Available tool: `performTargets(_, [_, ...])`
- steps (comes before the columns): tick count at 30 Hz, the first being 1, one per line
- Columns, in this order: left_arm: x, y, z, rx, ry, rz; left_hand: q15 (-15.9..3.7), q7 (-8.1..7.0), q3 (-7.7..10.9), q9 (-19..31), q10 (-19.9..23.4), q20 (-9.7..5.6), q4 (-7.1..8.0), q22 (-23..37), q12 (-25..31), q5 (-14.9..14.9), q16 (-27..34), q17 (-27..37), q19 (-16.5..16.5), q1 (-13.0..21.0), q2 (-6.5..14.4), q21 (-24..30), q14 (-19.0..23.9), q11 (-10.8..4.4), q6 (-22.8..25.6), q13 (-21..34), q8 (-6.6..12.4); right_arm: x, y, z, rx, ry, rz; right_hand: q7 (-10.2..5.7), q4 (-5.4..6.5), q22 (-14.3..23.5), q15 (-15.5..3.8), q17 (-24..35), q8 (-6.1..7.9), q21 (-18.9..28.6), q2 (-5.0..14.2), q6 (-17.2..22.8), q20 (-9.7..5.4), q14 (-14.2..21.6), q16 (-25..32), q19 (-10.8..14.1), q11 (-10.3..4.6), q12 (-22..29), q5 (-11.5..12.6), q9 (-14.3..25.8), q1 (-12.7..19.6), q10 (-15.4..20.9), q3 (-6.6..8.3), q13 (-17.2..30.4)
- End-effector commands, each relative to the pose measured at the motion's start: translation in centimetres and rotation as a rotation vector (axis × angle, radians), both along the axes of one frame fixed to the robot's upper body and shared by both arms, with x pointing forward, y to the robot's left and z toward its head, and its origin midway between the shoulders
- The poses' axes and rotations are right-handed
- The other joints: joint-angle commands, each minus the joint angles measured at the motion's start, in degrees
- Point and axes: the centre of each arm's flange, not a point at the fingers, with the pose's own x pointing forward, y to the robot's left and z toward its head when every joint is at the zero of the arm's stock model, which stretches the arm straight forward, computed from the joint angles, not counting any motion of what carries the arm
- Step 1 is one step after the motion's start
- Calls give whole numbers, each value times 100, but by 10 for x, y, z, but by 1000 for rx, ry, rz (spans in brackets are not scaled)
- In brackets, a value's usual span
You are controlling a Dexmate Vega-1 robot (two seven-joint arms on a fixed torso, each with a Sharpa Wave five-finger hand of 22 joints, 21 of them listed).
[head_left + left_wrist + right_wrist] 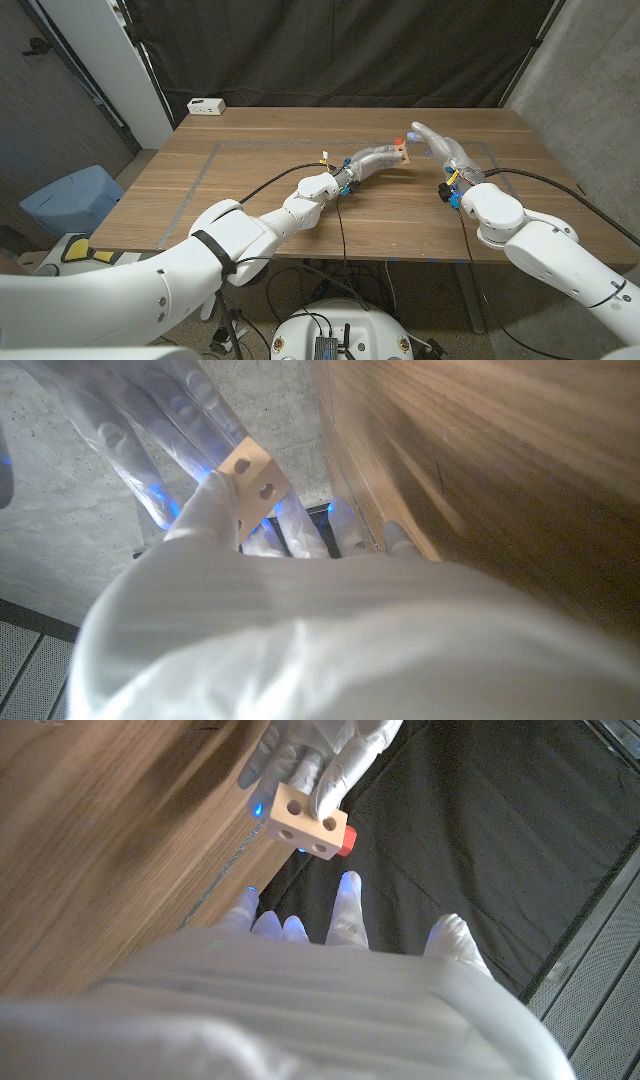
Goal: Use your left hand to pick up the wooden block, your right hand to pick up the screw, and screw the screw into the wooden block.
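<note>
Just beyond the spread, empty right hand (330, 935), the left hand (318, 755) pinches the block (308, 820) with the red screw (346, 841) already seated, so I'd pinch its head squarely before twisting.

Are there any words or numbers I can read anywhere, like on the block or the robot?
None can be read. The wooden block in the left hand shows plain wood with round holes. The white box at the table's far corner has dark marks, too small to read.
</note>
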Motion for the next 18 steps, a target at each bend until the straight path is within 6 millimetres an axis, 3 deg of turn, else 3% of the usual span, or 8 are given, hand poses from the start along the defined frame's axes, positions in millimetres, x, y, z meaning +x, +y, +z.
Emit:
performTargets(1, [-2,0,-1,-4,-10,-7,-127,82,24,24,46,38,23,26,30,30,23,6,10,23,49,48,53,16,169,15,46,7,-8,4,3,8,-5,-10,-32,-2,54,10,-37,41,34,-3,30,-98,29,14,4,14,16,13,-1,26,-6,11])
performTargets(18, [-4,2,-5,-17,-19,-13,-127,99,33,24,54,44,26,26,33,32,16,8,14,18,58,46,39,35,173,19,44,17,-2,3,-13,37,28,-45,-32,-2,62,13,-73,34,7,-132,36,-121,20,4,4,-7,12,10,-28,-32,-27,11])
